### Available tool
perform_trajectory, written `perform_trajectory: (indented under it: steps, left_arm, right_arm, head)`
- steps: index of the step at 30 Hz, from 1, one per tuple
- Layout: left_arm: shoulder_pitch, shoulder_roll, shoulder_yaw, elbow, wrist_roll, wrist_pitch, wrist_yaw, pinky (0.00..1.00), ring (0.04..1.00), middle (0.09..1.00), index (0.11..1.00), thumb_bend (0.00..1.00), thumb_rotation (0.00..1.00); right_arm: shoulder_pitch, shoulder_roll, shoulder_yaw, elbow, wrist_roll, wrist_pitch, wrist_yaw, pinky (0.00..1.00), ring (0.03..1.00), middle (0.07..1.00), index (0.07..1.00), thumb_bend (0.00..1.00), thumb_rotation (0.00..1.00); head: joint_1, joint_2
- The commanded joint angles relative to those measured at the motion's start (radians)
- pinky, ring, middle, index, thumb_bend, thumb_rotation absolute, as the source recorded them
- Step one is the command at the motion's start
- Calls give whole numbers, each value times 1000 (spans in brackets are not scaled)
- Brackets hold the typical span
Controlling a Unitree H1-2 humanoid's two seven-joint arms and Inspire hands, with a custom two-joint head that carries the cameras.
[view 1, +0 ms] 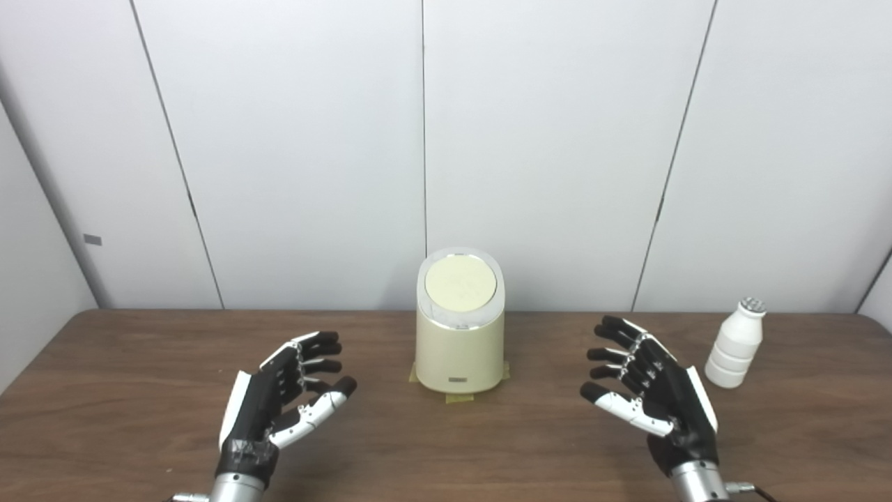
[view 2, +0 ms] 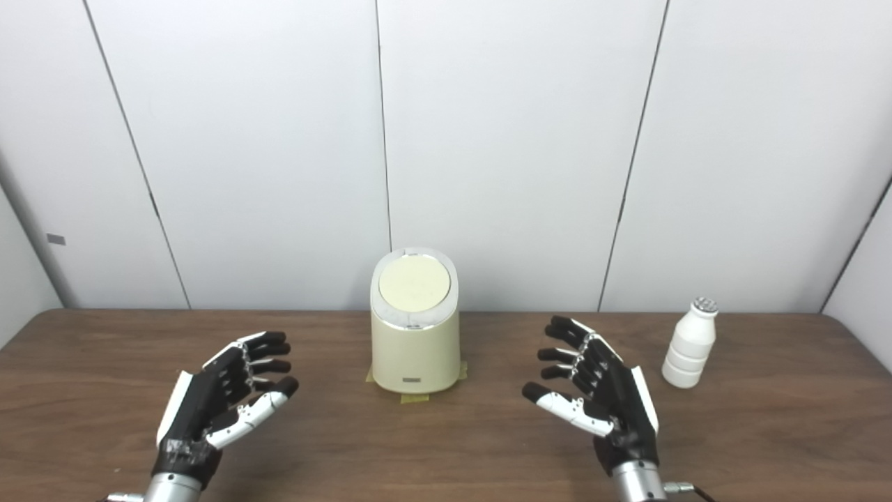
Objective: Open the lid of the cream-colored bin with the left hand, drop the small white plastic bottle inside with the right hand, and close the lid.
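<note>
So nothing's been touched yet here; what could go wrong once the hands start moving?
1. The bottle stands upright, narrow and tall, to the outside of the right hand; a sideways approach could topple it.
2. The bin is held only by tape at its base; the left hand pushing on the shut lid might tilt it.
3. The bottle sits near the table's far edge and could tip against the wall.

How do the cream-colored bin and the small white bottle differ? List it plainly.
The cream-colored bin is wide and stout; the small white bottle is slimmer and shorter. The bin stands at the table's centre on tape patches; the bottle stands far right, beyond the right hand. The bin's lid is a broad flat disc tilted forward; the bottle's cap is small and silvery. Both stand upright, closed, untouched.
</note>
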Motion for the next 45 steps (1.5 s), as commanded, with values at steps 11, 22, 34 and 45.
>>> perform_trajectory:
  steps: [11, 22, 34, 45]
  left_arm:
    - [-35, 5, -2, -20, -2, -27, 3, 542, 677, 735, 755, 701, 235]
    - [-115, -29, -18, -18, 29, 7, 28, 664, 787, 863, 924, 759, 328]
    - [-380, -40, -58, 134, 95, 101, 40, 812, 871, 901, 981, 836, 321]
    - [-557, -83, -106, 297, 191, 151, 126, 940, 1000, 996, 1000, 899, 269]
  right_arm:
    - [-26, -5, 2, -38, -1, -12, -3, 552, 646, 767, 747, 849, 208]
    - [-22, -19, -2, -39, 12, -13, 11, 544, 650, 765, 757, 826, 197]
    - [-18, -24, 8, -38, 0, -22, 12, 557, 641, 750, 752, 813, 187]
    - [-13, -17, 14, -58, -17, -13, -4, 540, 633, 756, 752, 822, 202]
  head:
    - [0, 0]
    - [3, -5]
    - [0, -10]
    - [-10, -2]
